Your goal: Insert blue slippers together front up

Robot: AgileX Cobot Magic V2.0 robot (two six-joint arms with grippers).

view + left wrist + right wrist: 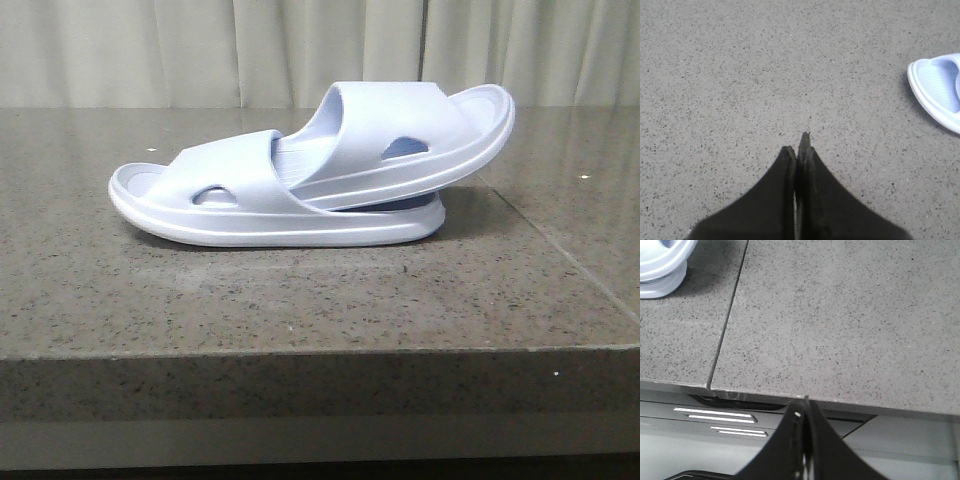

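Two pale lavender-blue slippers sit nested on the grey stone table. The lower slipper [230, 205] lies flat with its open toe end to the left. The upper slipper [405, 135] has one end tucked under the lower one's strap and tilts up to the right. No arm shows in the front view. My left gripper [801, 142] is shut and empty over bare table, with a slipper end [939, 90] off to one side. My right gripper [804, 404] is shut and empty at the table's edge, far from the slipper heels [662, 265].
The speckled grey stone table [300, 300] has a seam [560, 250] running to the right of the slippers. Its front edge [320, 350] is near the camera. Pale curtains [200, 50] hang behind. Below the table edge in the right wrist view is grey equipment [715, 417].
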